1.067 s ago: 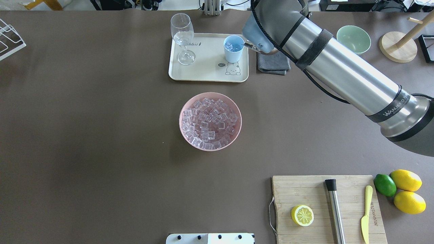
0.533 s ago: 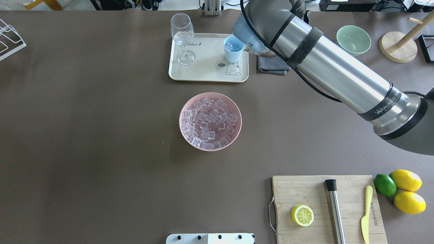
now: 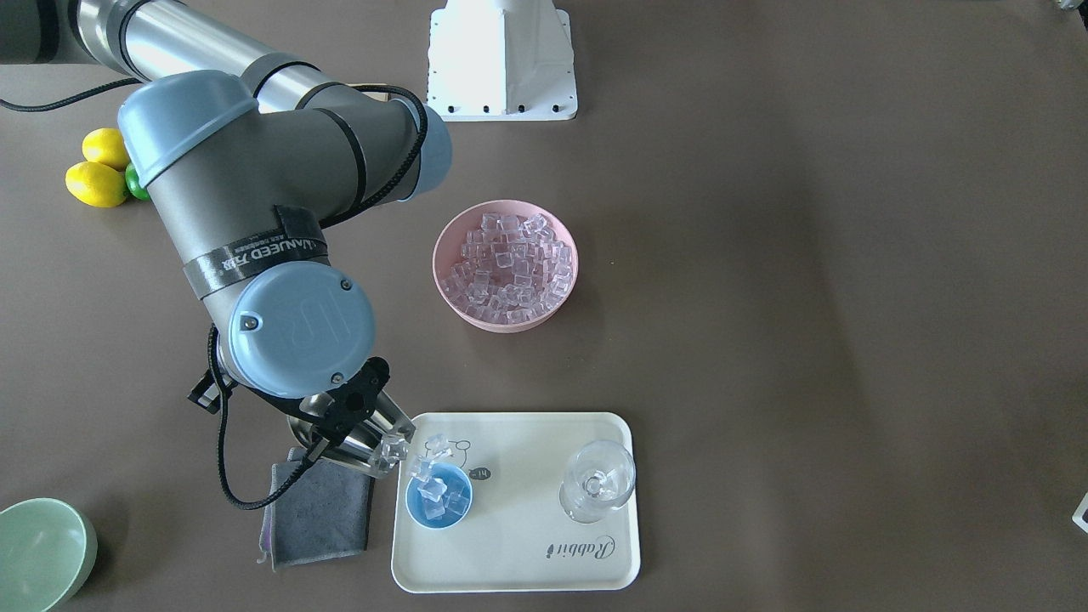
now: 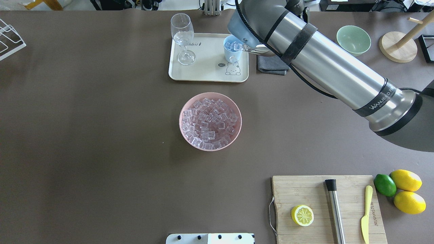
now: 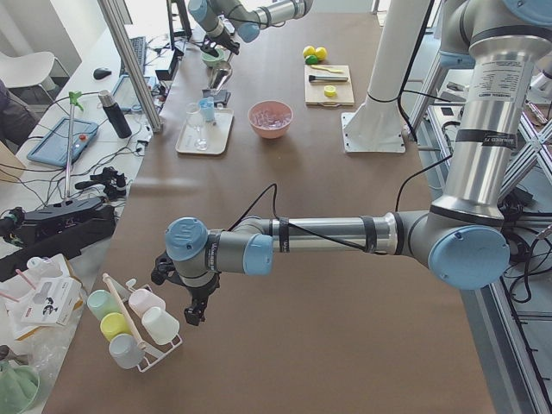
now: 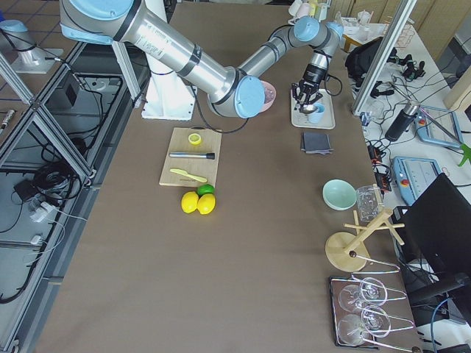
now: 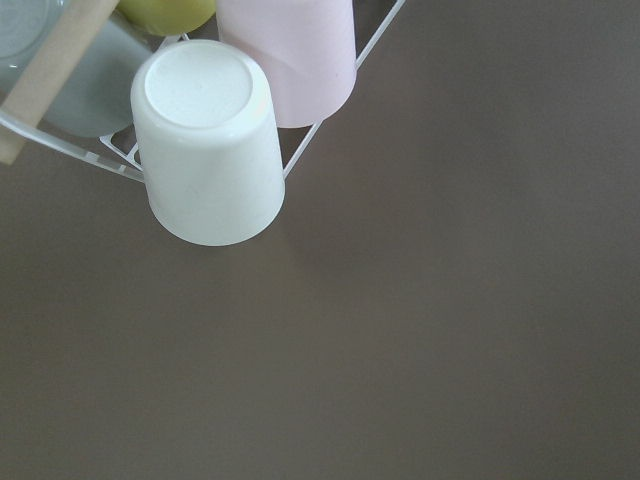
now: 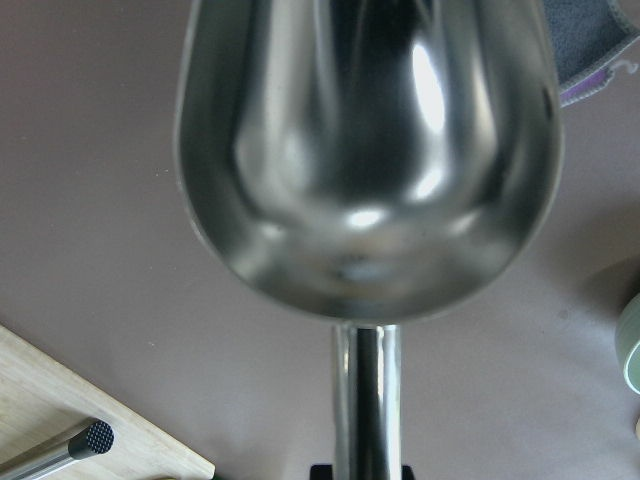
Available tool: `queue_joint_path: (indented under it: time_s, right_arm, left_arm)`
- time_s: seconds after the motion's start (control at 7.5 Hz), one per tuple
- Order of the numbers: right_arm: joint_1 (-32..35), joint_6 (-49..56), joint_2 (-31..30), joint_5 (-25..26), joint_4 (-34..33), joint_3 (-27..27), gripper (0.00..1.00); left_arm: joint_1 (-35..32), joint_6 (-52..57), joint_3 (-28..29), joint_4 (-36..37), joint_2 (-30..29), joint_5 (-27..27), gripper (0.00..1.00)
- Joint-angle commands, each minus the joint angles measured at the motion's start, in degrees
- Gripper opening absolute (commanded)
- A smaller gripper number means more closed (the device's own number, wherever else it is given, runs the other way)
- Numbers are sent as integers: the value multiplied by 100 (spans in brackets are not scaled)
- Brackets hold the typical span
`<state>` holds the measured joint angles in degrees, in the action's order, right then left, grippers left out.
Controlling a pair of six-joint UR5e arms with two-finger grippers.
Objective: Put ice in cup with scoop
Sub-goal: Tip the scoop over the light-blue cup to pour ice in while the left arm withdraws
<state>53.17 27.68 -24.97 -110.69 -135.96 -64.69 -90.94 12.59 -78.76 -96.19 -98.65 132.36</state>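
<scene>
The light-blue cup (image 3: 439, 498) stands on the cream tray (image 3: 544, 544) and holds several ice cubes; it also shows in the overhead view (image 4: 232, 51). My right gripper (image 3: 342, 416) is shut on the handle of the steel scoop (image 3: 361, 438), tipped toward the cup from beside it. A few ice cubes (image 3: 422, 455) are falling between scoop mouth and cup. The scoop's trough (image 8: 365, 160) looks empty in the right wrist view. A pink bowl (image 4: 237, 134) mid-table is full of ice (image 4: 208, 122). My left gripper (image 5: 197, 306) hangs far off by a cup rack; I cannot tell its state.
A stemmed glass (image 4: 183, 37) shares the tray. A grey cloth (image 4: 271, 66) lies right of the tray under the arm, a pale-green bowl (image 4: 353, 39) beyond. A cutting board (image 4: 305, 189) holds a lemon half, a steel cylinder (image 4: 335, 210) and a yellow knife. Upturned cups (image 7: 210, 140) sit below my left wrist.
My right arm has stayed by the cup, tipping the scoop a little further. More ice now lies in the cup.
</scene>
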Motion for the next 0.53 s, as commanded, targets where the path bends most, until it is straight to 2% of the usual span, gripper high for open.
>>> queue_joint_path:
  time_s: [0.0, 0.27, 0.4]
  right_arm:
    - [62, -8, 19, -153, 17, 70, 0]
    - [62, -8, 36, -163, 17, 53, 0]
    - [88, -60, -25, -285, 17, -130, 0]
  left_arm:
    - [172, -203, 54, -49, 21, -26, 99]
    - [182, -842, 18, -58, 12, 0, 99]
    - [182, -872, 18, -58, 4, 17, 99]
